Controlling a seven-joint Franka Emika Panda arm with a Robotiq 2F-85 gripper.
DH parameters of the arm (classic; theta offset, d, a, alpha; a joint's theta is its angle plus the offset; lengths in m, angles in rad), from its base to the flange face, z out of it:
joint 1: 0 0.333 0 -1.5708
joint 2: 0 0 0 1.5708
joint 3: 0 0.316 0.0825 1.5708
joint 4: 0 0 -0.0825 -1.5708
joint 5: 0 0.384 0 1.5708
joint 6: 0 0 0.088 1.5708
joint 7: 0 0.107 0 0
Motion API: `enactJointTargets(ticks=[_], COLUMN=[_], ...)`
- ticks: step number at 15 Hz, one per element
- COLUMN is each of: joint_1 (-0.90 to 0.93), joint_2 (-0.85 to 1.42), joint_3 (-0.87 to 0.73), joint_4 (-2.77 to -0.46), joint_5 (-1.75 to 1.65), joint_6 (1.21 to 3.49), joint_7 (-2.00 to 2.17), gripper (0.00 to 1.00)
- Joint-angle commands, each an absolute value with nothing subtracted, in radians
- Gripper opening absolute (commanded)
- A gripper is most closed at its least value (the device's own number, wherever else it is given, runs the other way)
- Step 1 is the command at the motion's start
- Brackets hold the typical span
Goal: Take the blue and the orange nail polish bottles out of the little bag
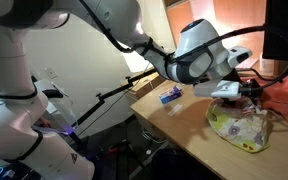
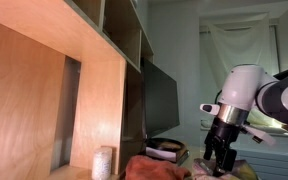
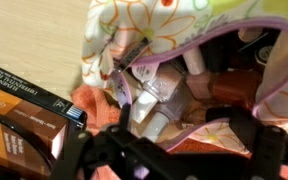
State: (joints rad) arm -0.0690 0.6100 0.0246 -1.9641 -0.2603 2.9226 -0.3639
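Observation:
The little bag [image 3: 134, 25] lies open under the wrist camera, with a flowered pale side and lavender trim. Inside it I see pale capped bottles [image 3: 159, 95] and a reddish-brown one [image 3: 236, 82]; I cannot tell which is the orange nail polish. No blue bottle shows inside the bag. A small blue object [image 1: 170, 95] lies on the table apart from the bag [image 1: 239, 128]. My gripper [image 3: 169, 160] hovers just above the bag's mouth, open, with nothing between its dark fingers [image 3: 69, 150]. It shows over the bag in both exterior views [image 1: 242, 92] [image 2: 219, 160].
An orange-red cloth [image 1: 284, 100] [image 2: 154, 168] lies beside and under the bag. A flat dark book with print [image 3: 24, 110] sits left of the bag. A dark monitor [image 2: 162, 100], a white cylinder [image 2: 103, 162] and wooden shelving [image 2: 94, 60] stand nearby. The table edge [image 1: 174, 125] is close.

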Motion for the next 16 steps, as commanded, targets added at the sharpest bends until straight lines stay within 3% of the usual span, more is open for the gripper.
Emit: enactJointTargets(ticks=[1,16], joint_1=[-0.073,-0.001], joint_2=[0.602,0.462], joint_3=[0.033,-0.105], joint_4=[-1.962,-2.302], joint_5=[-0.26,-0.344], joint_6=[2.889,3.389], joint_7=[-0.371,-0.372], gripper=[1.0,1.0])
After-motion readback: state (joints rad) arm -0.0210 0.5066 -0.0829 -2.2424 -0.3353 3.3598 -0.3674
